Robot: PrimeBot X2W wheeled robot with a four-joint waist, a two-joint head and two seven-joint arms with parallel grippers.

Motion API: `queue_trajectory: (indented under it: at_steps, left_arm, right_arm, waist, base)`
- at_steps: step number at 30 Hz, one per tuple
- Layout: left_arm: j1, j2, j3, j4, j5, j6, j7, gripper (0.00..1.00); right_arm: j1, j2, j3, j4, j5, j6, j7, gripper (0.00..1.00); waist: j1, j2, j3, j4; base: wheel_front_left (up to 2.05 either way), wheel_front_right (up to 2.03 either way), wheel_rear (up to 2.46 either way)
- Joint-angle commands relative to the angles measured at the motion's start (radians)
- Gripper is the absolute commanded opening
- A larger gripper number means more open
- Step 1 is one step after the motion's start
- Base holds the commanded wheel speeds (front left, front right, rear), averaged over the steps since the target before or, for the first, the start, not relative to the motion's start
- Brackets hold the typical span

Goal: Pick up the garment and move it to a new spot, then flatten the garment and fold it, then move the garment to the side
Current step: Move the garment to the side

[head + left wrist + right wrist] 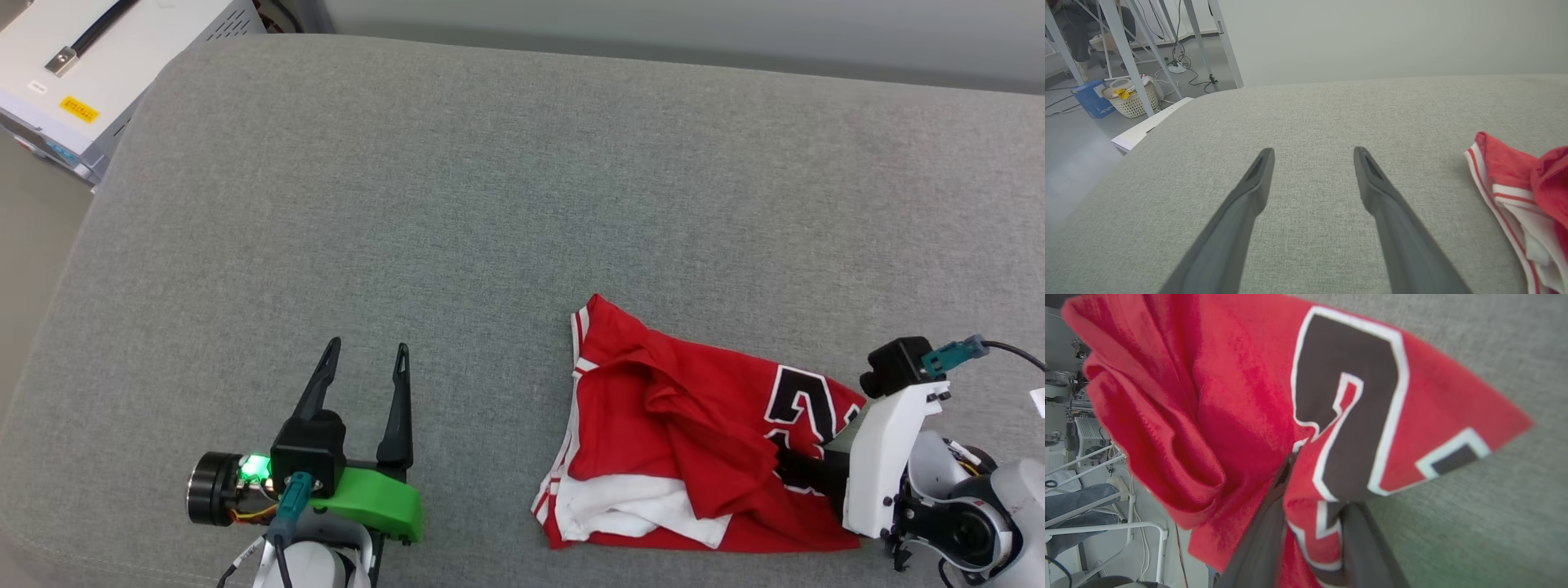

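We see the garment (694, 425) | red shirt, white sleeve, red-and-white stripy edge, big black number with a white rim | crumpled and bunched up, not flat | lies on the grey cushion (490, 204), near our right side

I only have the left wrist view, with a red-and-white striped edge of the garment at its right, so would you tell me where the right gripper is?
Observer: The right gripper is at the garment, with a fold of red cloth between its fingers. I cannot tell whether it is pinched yet.
Operator: Thank you. Is the garment lying flat?
Observer: No. The head view shows it crumpled in a heap on the grey cushion, with a white part bunched at its near left corner.
Operator: Is there any print near the gripper?
Observer: Yes. A black numeral outlined in white sits right by the right gripper, partly folded over.
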Motion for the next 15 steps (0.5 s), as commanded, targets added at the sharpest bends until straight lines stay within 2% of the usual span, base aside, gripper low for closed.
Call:
queue_trajectory:
  at_steps: [1,8,15]
  left_arm:
    - [-0.006,-0.002,0.006,0.003,0.001,0.000,-0.006,1.00]
    - [0.013,0.000,0.014,0.010,0.003,0.002,-0.006,1.00]
    - [0.034,0.007,0.025,0.006,0.002,0.007,-0.006,1.00]
  right_arm:
    - [0.001,0.011,0.035,0.010,0.003,-0.001,-0.011,0.00]
    - [-0.057,-0.057,0.083,-0.067,-0.024,-0.001,-0.106,0.00]
    - [-0.118,-0.156,0.149,-0.162,-0.098,-0.001,-0.152,0.00]
  waist:
    - [0.0000,0.0059,-0.005,-0.003]
    - [0.0000,0.0059,-0.046,-0.029]
    - [0.0000,0.0059,-0.088,-0.104]
  base:
    - [0.00,0.00,0.00]
    - [0.00,0.00,0.00]
    - [0.00,0.00,0.00]
